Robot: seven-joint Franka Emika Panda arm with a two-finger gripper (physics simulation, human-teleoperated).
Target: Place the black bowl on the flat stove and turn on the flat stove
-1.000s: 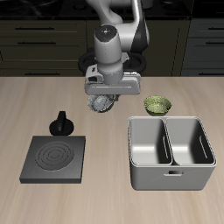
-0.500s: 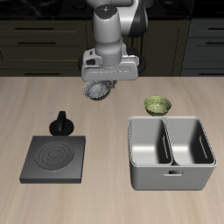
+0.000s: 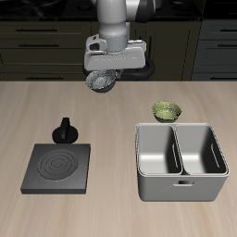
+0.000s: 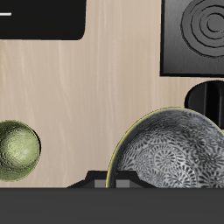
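Down below my hand and off to one side, nearer the front edge of the table, lies the flat stove. It is black with rings on it. Its little round knob sits at the back edge of it, the edge closer to my hand.

My hand hangs high above the table, far back. My two fingers pinch the rim of the black bowl, so the bowl is up in the air with me, just under my hand and touching it. From my own camera I see its shiny, spotty inside very close.

Below my hand on the other side sits a small green bowl. In front of that, closer to the table's front, stands a grey metal tray with two boxes in it.
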